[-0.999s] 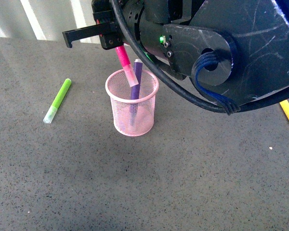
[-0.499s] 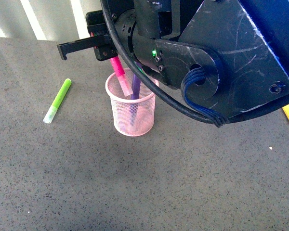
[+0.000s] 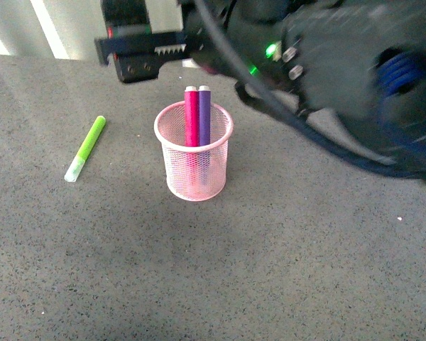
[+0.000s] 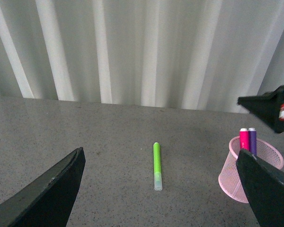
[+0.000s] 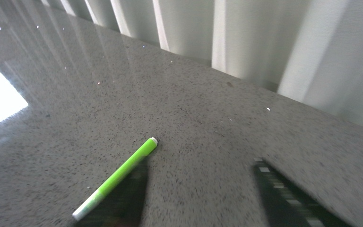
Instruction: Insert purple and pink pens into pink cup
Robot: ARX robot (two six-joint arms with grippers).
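Note:
The pink cup (image 3: 194, 153) stands on the grey table. The pink pen (image 3: 191, 114) and the purple pen (image 3: 204, 114) stand upright side by side inside it, tops above the rim. My right gripper (image 3: 138, 55) hovers above and to the left of the cup, open and empty; its arm is motion-blurred. In the left wrist view the cup (image 4: 234, 175) with both pens is at the right, partly behind one finger (image 4: 267, 189). My left gripper (image 4: 159, 156) is open wide with nothing in it. The right wrist view shows the right gripper's blurred fingers (image 5: 288, 198) over bare table.
A lime green marker (image 3: 85, 148) lies on the table left of the cup, also seen in the left wrist view (image 4: 156, 158) and right wrist view (image 5: 118, 177). A white ribbed wall (image 4: 142, 47) runs along the table's far edge.
The pink pen was tilted in the right gripper over the cup. It has been let go and now stands upright in the cup beside the purple pen. The right gripper shifted slightly sideways.

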